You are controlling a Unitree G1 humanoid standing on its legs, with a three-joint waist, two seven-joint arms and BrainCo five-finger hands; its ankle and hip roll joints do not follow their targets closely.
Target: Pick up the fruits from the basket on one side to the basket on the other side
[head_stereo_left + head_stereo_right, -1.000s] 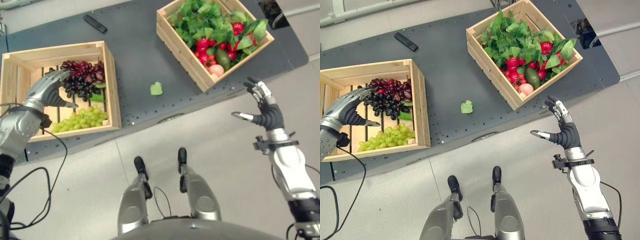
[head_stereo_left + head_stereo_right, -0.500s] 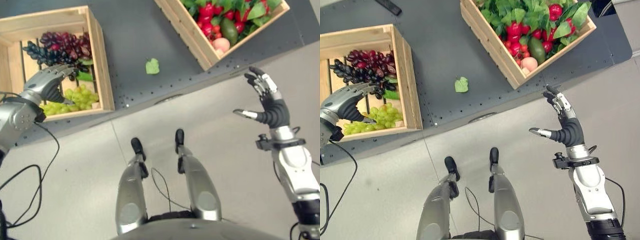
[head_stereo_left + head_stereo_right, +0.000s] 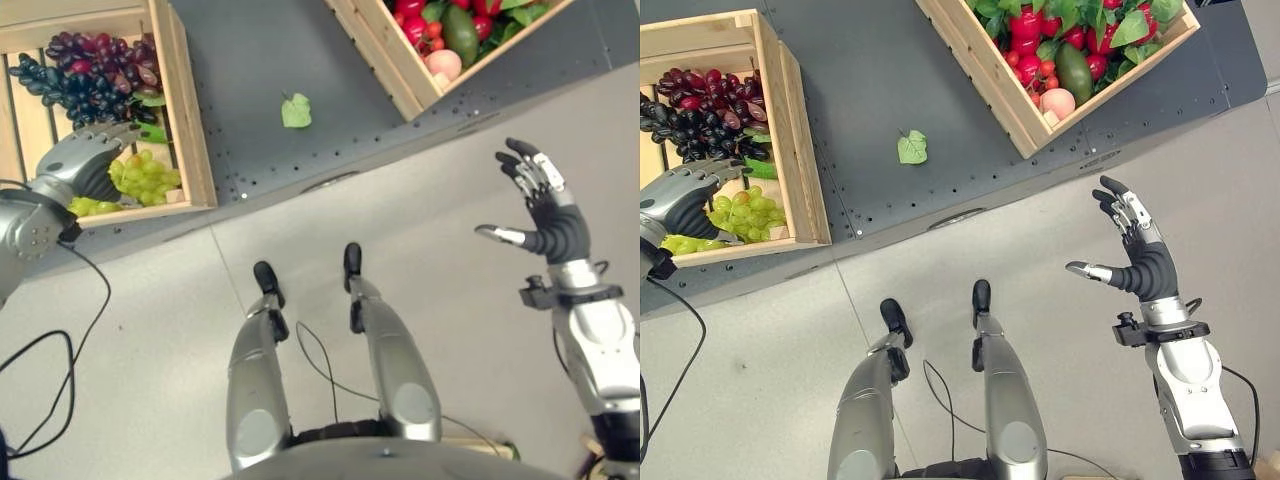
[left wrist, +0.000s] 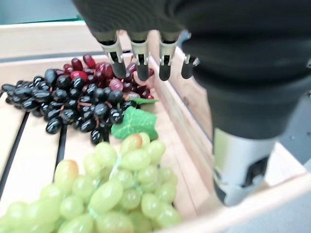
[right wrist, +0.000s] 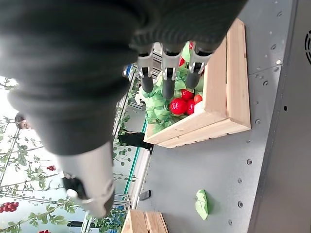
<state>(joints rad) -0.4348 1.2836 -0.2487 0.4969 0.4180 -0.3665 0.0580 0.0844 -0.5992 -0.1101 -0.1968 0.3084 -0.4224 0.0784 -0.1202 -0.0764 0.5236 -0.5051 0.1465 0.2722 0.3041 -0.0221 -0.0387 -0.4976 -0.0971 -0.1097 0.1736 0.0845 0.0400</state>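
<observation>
1. Left hand (image 3: 80, 165) hangs over the left-hand crate (image 3: 190, 120). Its fingers (image 4: 142, 60) are relaxed and slightly bent, holding nothing, with clear space between the dark tips and the fruit below.

2. Green grapes (image 4: 114, 187) lie directly beneath the fingers and toward the palm side. Dark grapes (image 4: 73, 99) lie just past the fingertips, and a red bunch (image 4: 99, 73) lies beyond those. A small green leaf (image 4: 133, 124) sits between the dark and green bunches.

3. Right hand (image 3: 1140, 255) is held up over the floor, fingers spread and empty, well apart from the right-hand crate (image 3: 985, 75) of greens, red fruit, an avocado and a peach.

4. Handling judgement — a bunch looks light but loose and lumpy. Individual grapes are smooth and likely to slip or shift under a pinch.

5. Suggested hold — close the fingers round the thick middle of the green bunch, thumb opposite, rather than on a single grape at the edge. The trailing end will probably sag.

6. A stray leaf (image 3: 296, 110) lies on the dark surface (image 3: 260, 60) between the crates, clear of both hands.
</observation>
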